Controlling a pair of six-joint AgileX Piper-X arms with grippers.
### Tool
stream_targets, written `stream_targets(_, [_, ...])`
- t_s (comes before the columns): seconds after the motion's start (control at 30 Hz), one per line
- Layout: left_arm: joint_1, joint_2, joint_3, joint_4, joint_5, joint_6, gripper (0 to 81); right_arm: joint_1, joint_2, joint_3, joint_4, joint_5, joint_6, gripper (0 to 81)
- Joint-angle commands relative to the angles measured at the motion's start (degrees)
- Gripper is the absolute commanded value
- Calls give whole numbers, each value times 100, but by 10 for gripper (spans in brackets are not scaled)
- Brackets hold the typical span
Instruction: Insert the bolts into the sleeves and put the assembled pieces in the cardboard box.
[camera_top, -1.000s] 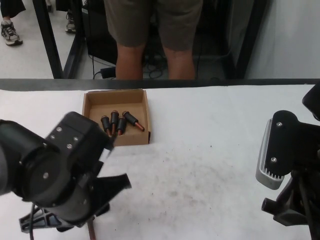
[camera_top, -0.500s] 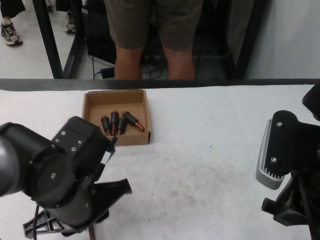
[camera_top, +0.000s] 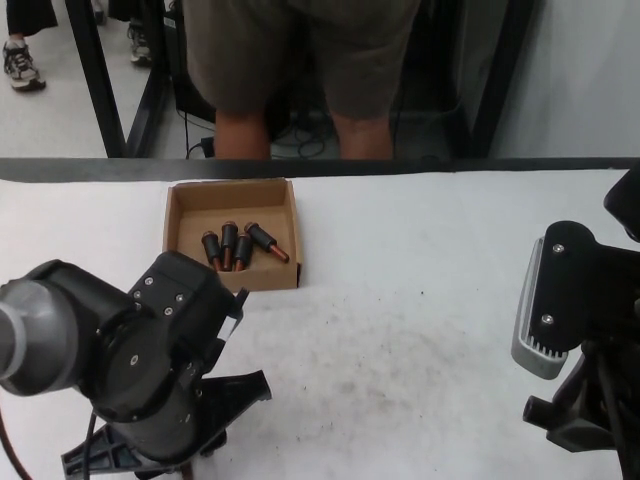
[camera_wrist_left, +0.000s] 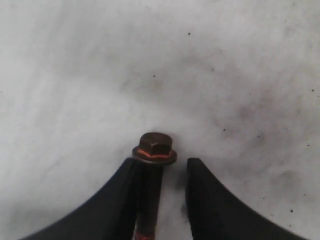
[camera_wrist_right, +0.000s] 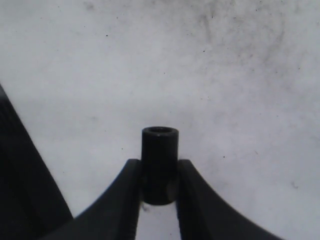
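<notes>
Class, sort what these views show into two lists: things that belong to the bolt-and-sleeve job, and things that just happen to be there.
Job:
- bolt, between the fingers of the open left gripper
- sleeve, clamped in the right gripper
- cardboard box
- four assembled pieces inside it

Just there:
- white bench
- black frame post behind it

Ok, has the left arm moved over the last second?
Yes. In the high view the left arm has dropped toward the near edge and slightly rightward, judged against the cardboard box, which stays put.
</notes>
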Motion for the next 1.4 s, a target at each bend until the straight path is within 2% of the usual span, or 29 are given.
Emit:
stream_targets(0.0, [-3, 146, 1, -171, -18, -4, 300, -17, -68, 2, 14, -39, 38, 2])
stream_targets(0.1, [-3, 146, 1, 35, -18, -23, 292, -17, -68, 2, 14, -39, 38, 2])
stream_targets(0.17, [-3, 146, 1, 181, 7, -23, 244, -17, -68, 2, 14, -39, 38, 2])
stream_targets(0.33, [-3, 146, 1, 293, 458, -23, 10, -17, -68, 2, 14, -39, 38, 2])
stream_targets(0.47, [-3, 126, 1, 249, 890, 43, 8, -17, -68, 2, 14, -39, 38, 2])
stream_targets(0.6, [-3, -164, 1, 249, 929, 381, 8, -17, -68, -18, 13, -70, 38, 2])
stream_targets(0.73, [70, -730, 1, -52, 941, 1186, 8, -17, -68, -168, 1, -674, 105, 2])
stream_targets(0.9, [431, -1494, 1, -168, 1293, 1671, 8, -17, -68, -370, -517, -1396, 1018, 2])
stream_targets(1.07, [914, -2397, 1, -1078, 1958, 1805, 8, -17, -54, -392, -1573, -2014, 1930, 2])
stream_targets(1.23, [1260, -3048, 1, -2299, 2682, 1805, 8, 74, -54, -392, -2511, -2073, 2535, 2])
stream_targets(1.37, [1260, -3316, 1, -2970, 3000, 1805, 8, 337, 109, -392, -3269, -2154, 3089, 2])
